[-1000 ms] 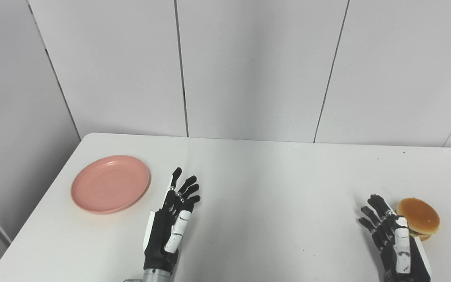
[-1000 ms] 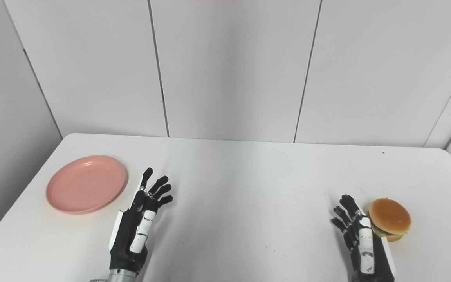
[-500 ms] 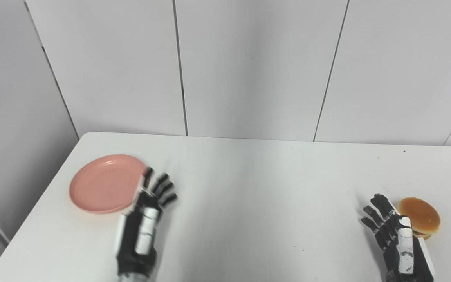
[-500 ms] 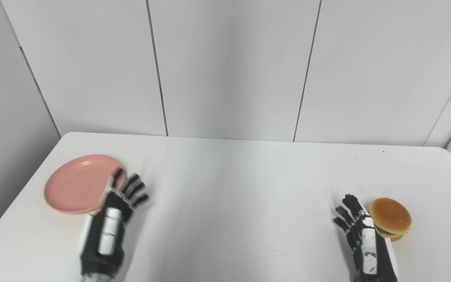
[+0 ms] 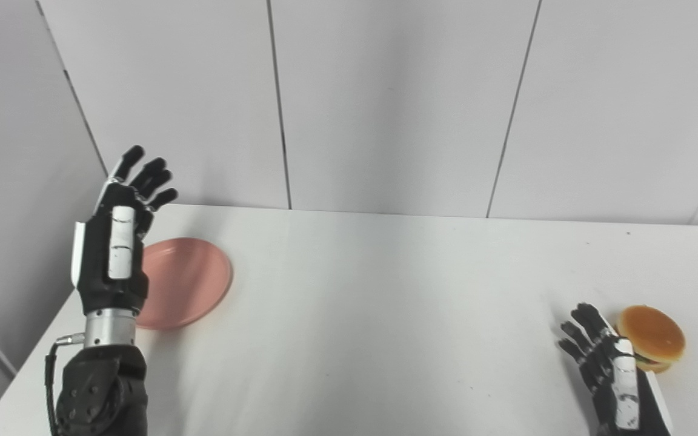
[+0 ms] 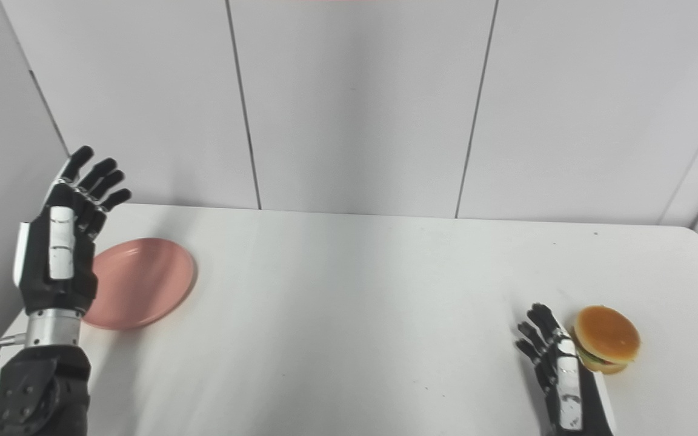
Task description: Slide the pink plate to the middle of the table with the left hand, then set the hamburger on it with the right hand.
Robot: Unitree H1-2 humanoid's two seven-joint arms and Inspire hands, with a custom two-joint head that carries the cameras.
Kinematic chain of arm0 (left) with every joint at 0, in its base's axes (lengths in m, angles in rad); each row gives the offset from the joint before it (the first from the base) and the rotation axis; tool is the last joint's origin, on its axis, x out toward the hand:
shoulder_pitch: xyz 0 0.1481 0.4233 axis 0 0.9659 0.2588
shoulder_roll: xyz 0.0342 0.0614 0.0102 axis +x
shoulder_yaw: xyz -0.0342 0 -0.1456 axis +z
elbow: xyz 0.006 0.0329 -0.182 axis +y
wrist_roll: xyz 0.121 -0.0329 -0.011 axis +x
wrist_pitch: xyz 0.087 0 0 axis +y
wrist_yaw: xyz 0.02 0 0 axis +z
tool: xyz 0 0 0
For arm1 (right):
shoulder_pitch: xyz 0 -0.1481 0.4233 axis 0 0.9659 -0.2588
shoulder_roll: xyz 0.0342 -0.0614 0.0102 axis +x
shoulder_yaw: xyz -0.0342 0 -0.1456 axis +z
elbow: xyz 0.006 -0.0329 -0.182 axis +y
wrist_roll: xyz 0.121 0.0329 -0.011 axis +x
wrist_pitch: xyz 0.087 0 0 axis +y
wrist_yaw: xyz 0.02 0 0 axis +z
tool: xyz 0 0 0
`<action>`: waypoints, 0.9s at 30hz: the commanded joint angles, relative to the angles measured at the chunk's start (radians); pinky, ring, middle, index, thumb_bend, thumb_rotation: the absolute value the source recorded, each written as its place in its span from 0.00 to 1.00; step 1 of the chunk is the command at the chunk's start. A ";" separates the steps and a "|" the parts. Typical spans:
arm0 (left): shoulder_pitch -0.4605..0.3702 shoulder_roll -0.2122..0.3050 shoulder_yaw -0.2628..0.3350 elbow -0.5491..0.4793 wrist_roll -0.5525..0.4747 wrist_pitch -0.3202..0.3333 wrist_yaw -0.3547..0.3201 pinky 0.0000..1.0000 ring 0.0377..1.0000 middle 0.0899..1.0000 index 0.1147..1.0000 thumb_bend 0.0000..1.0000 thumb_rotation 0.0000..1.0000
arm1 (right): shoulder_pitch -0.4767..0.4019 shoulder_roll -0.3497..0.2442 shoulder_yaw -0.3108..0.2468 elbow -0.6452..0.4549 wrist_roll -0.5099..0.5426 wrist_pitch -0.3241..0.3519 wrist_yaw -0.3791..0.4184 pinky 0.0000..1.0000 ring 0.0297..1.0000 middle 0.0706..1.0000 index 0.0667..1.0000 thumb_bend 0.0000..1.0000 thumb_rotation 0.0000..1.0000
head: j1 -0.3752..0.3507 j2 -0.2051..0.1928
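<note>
The left hand (image 5: pixel 120 242) has risen from the worktop (image 5: pixel 385 290) and swung out over its left edge, fingers spread wide, hiding part of the pink plate (image 5: pixel 188 281) near the far left corner. The right hand (image 5: pixel 606 363), open and partly cut off, stands just beside the hamburger (image 5: pixel 652 336) by the right edge.

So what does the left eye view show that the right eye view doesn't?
Only the left eye view: a wider stretch of the grey wall panel left of the table.
Only the right eye view: more bare white table right of the hamburger, with a longer run of its right edge.
Both: the round pink plate at the table's left, the open left hand held up in front of its rim, and the open right hand beside the toy hamburger, not gripping it.
</note>
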 commanded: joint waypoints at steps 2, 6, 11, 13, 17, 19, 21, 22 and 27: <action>-0.073 0.065 0.031 0.052 0.011 -0.021 0.018 0.72 0.79 0.78 0.78 0.82 0.79 | 0.032 0.021 0.009 0.009 0.003 0.013 -0.001 0.91 0.89 0.91 0.88 0.82 1.00 | 0.000 -0.002; -0.120 0.143 0.068 0.228 -0.012 -0.104 -0.007 0.71 0.80 0.78 0.77 0.81 0.78 | 0.033 0.026 0.013 0.008 -0.007 0.010 -0.003 0.92 0.91 0.93 0.89 0.81 1.00 | -0.004 0.005; -0.185 0.208 0.102 0.430 -0.064 -0.168 -0.041 0.72 0.81 0.78 0.76 0.82 0.75 | 0.033 0.026 0.013 0.002 -0.001 0.013 0.000 0.93 0.92 0.93 0.90 0.78 1.00 | -0.002 0.008; -0.214 0.212 0.123 0.486 -0.116 -0.137 -0.048 0.73 0.81 0.78 0.75 0.82 0.74 | 0.035 0.027 0.014 -0.002 -0.008 0.016 -0.005 0.91 0.91 0.92 0.90 0.78 1.00 | 0.004 0.014; -0.252 0.221 0.141 0.584 -0.181 -0.096 -0.071 0.75 0.81 0.81 0.79 0.79 0.80 | 0.041 0.026 0.016 -0.016 -0.009 0.024 -0.006 0.90 0.91 0.92 0.89 0.79 1.00 | 0.001 0.025; -0.266 0.224 0.145 0.631 -0.196 -0.097 -0.076 0.74 0.81 0.82 0.79 0.78 0.81 | 0.043 0.024 0.017 -0.022 -0.008 0.027 -0.006 0.90 0.91 0.92 0.89 0.79 1.00 | 0.000 0.028; -0.279 0.226 0.148 0.675 -0.204 -0.100 -0.077 0.75 0.81 0.82 0.79 0.77 0.79 | 0.044 0.024 0.016 -0.027 -0.007 0.030 -0.006 0.91 0.91 0.92 0.90 0.78 1.00 | 0.002 0.032; -0.283 0.226 0.149 0.689 -0.205 -0.102 -0.076 0.74 0.81 0.81 0.79 0.77 0.78 | 0.045 0.023 0.016 -0.028 -0.006 0.031 -0.006 0.91 0.91 0.92 0.90 0.78 1.00 | 0.002 0.032; -0.320 0.239 0.142 0.834 -0.187 -0.133 -0.070 0.71 0.78 0.78 0.77 0.78 0.75 | 0.051 0.020 0.022 -0.050 -0.014 0.047 -0.007 0.90 0.90 0.91 0.90 0.76 1.00 | -0.004 0.041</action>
